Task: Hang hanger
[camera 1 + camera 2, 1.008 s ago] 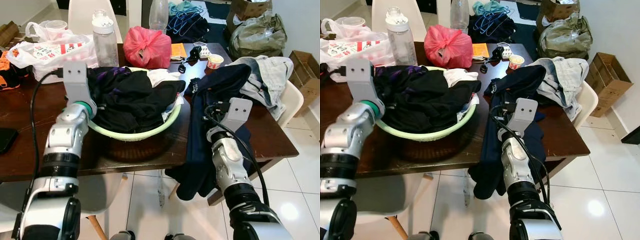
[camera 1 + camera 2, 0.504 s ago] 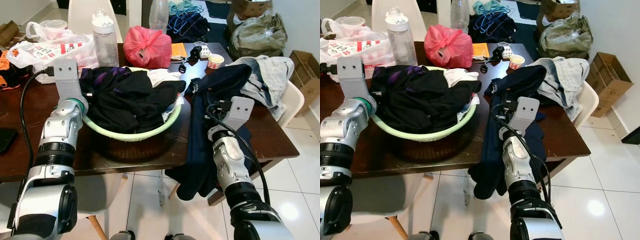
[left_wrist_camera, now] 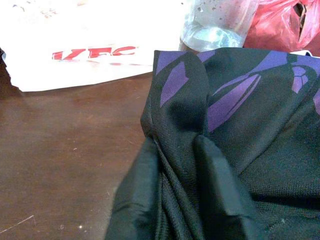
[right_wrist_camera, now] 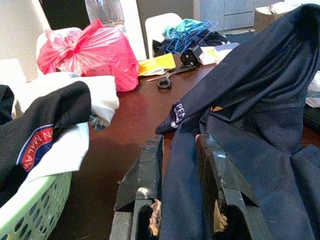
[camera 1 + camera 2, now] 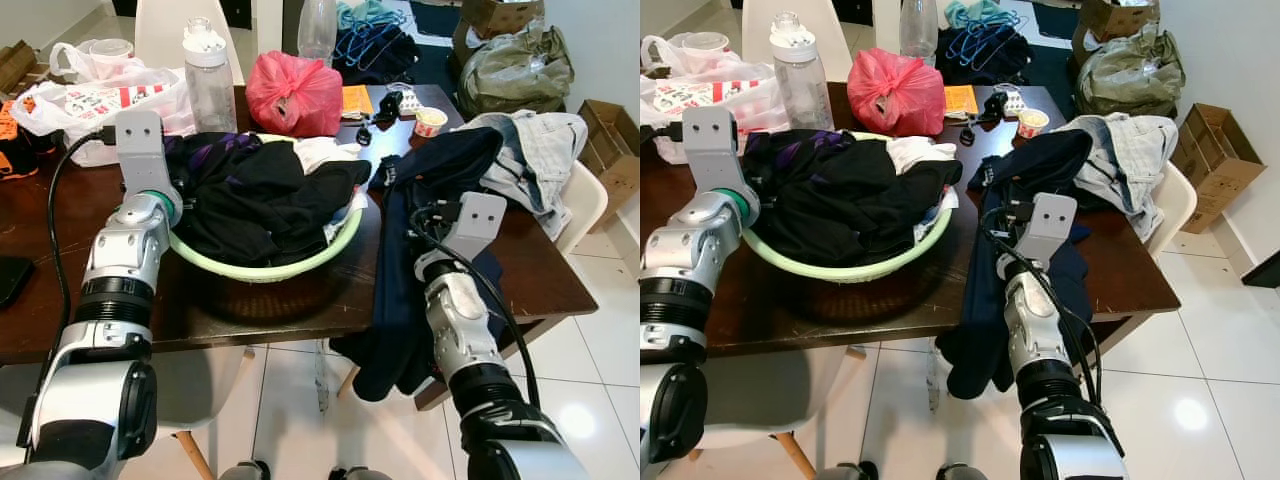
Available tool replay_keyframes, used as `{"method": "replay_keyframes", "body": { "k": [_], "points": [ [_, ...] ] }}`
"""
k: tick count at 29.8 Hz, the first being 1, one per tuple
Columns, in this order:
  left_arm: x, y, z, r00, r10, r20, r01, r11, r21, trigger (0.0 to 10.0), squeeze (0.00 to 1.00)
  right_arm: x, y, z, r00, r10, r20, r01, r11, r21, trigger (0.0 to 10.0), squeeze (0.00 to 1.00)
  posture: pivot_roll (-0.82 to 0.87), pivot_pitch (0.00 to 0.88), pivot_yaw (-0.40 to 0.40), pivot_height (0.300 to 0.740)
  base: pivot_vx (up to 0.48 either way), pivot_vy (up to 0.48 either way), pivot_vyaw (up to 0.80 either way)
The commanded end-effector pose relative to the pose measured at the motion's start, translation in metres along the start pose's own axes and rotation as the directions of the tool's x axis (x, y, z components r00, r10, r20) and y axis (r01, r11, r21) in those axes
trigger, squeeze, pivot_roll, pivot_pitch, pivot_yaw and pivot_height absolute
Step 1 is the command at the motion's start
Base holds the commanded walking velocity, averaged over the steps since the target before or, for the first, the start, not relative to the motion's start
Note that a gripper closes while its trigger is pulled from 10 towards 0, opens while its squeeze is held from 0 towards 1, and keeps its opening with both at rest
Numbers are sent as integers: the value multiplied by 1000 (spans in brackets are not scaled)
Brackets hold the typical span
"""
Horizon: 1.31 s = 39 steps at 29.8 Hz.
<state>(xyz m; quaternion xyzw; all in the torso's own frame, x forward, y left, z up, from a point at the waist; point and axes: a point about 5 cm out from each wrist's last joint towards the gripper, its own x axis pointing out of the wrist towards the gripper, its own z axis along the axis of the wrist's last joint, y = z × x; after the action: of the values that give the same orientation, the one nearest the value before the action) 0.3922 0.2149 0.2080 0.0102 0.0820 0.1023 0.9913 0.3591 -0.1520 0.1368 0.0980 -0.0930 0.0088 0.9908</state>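
Note:
Blue hangers (image 5: 372, 38) lie in a heap on a chair beyond the far end of the table, and they show again as hangers (image 4: 186, 30) in the right wrist view. My left gripper (image 3: 176, 200) is shut on a fold of a black and purple garment (image 3: 235, 100) at the left rim of the green basket (image 5: 265, 268). My right gripper (image 4: 179, 185) is open over the navy garment (image 5: 400, 250), which drapes over the table's right front edge. Both arms are far from the hangers.
On the brown table (image 5: 40, 280) stand a clear bottle (image 5: 210, 80), a red bag (image 5: 295, 92), a white printed bag (image 5: 95, 100), scissors (image 5: 362, 130) and a small cup (image 5: 431, 121). A jeans pile (image 5: 535, 150) covers the right chair. A cardboard box (image 5: 610, 140) stands on the floor at right.
My left wrist swung left and then partway back, tugging the black clothes in the basket slightly. The right arm has stayed where it was.

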Motion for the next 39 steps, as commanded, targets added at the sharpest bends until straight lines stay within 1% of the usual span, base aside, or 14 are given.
{"method": "replay_keyframes", "body": {
  "k": [1, 16, 18, 20, 21, 23, 24, 26, 27, 29, 30, 31, 32, 39],
  "points": [
    [0, -1, -2, 1000, -10, -9, 10, 1000, -22, 0, 0, 0, -2, -2, 1000, -7, -11, 7, 1000, -3, 10000, 0, 31, 0, -23, 740, 0, 0, 0],
    [-1, -7, -6, 999, -48, -5, 47, 992, -116, 0, 0, -1, -4, -4, 1000, -12, -19, 12, 1000, -1, 10000, 0, 27, 0, -16, 740, 0, 0, 0],
    [-7, -17, 8, 986, -94, 140, 110, 987, -113, 0, 0, -1, -3, -3, 1000, -9, -16, 9, 1000, 2, 10000, 0, 23, 0, -15, 740, 0, 0, 0],
    [-28, -38, 47, 881, -187, 435, 262, 958, -118, 0, 0, -1, -1, -1, 1000, -2, -10, 2, 1000, 3, 10000, 0, 21, 0, -13, 740, 0, 0, 0],
    [-28, -38, 47, 881, -187, 435, 262, 958, -118, 0, 0, -1, -1, -1, 1000, -2, -10, 2, 1000, 3, 10000, 0, 21, 0, -13, 740, 0, 0, 0],
    [-56, -53, 77, 738, -235, 632, 377, 921, -97, 0, 0, -1, 0, 3, 1000, -4, 13, 4, 1000, 4, 10000, 0, 24, 0, -12, 740, 0, 0, 0],
    [-56, -53, 77, 738, -235, 632, 377, 921, -97, 0, 0, -1, 0, 3, 1000, -4, 13, 4, 1000, 4, 10000, 0, 24, 0, -12, 740, 0, 0, 0],
    [-81, -62, 96, 611, -259, 748, 370, 929, 20, 0, 0, 0, 1, 13, 998, -16, 66, 14, 1000, 22, 10000, 0, 19, 1, -9, 740, 0, 0, 0],
    [-81, -62, 96, 611, -259, 748, 370, 929, 20, 0, 0, 0, 1, 13, 998, -16, 66, 14, 1000, 22, 10000, 0, 19, 1, -9, 740, 0, 0, 0],
    [-95, -71, 105, 531, -311, 788, 351, 927, 130, 3922, 0, 2, 3, 22, 994, -22, 106, 18, 999, 31, 10000, 0, 16, 5, -7, 740, 0, 0, 0],
    [-102, -78, 110, 485, -354, 800, 359, 914, 187, 4196, 0, 4, 4, 28, 991, -32, 129, 27, 999, 47, 10000, 0, 18, 7, -8, 740, 0, 0, 0],
    [-107, -83, 113, 450, -383, 807, 365, 904, 225, 4196, 0, 5, 4, 32, 989, -40, 144, 32, 998, 58, 10000, 0, 18, 7, -8, 740, 0, 0, 0],
    [-111, -87, 117, 420, -403, 813, 355, 897, 262, 0, 0, 7, 3, 37, 986, -51, 159, 40, 996, 76, 10000, 0, 16, 7, -6, 740, 0, 0, -800],
    [-116, -88, 130, 360, -390, 848, 373, 893, 253, 0, 0, 11, -2, 51, 977, -80, 199, 65, 995, 82, 10000, 0, 10, 3, 1, 740, 0, 0, -800]
  ]
}}
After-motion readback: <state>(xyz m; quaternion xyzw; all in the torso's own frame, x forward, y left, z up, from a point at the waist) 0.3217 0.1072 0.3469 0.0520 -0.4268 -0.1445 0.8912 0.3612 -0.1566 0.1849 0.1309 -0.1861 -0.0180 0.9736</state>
